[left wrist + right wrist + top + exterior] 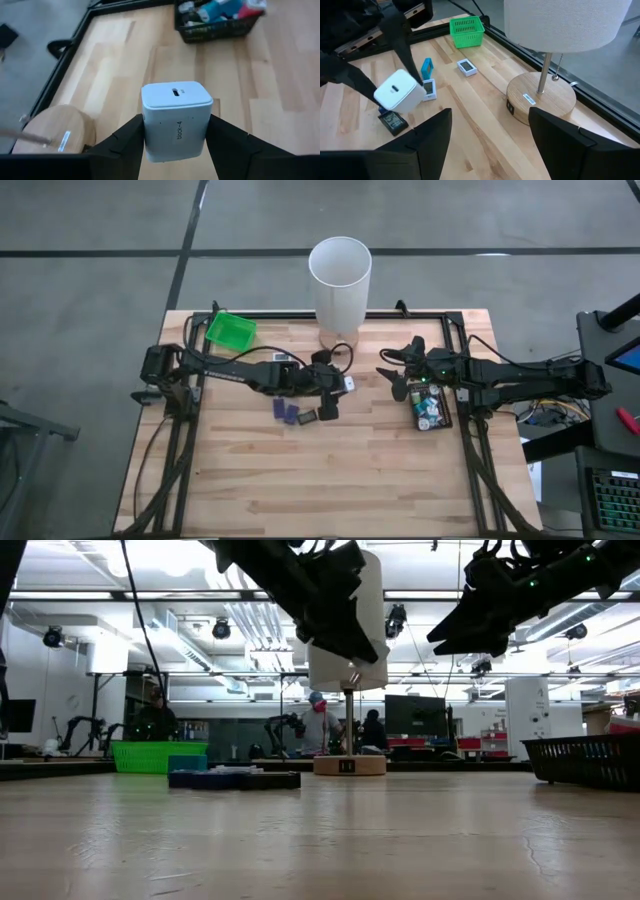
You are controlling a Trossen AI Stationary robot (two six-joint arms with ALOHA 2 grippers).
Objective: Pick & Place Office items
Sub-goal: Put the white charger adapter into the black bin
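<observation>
I hold a white charger block (175,122) between my left fingers, lifted above the table, its port face up and outward. Several small flat pieces (295,414), dark blue and black, lie on the wood below it. More mixed pieces (430,408) fill the black tray.

You have: wooden table (300,470), pale planked, satin finish; white charger block (175,120), smooth matt plastic; green basket (467,31), plastic mesh; lamp base (540,97), light wood; lampshade (565,22), matt, cloth-like.
</observation>
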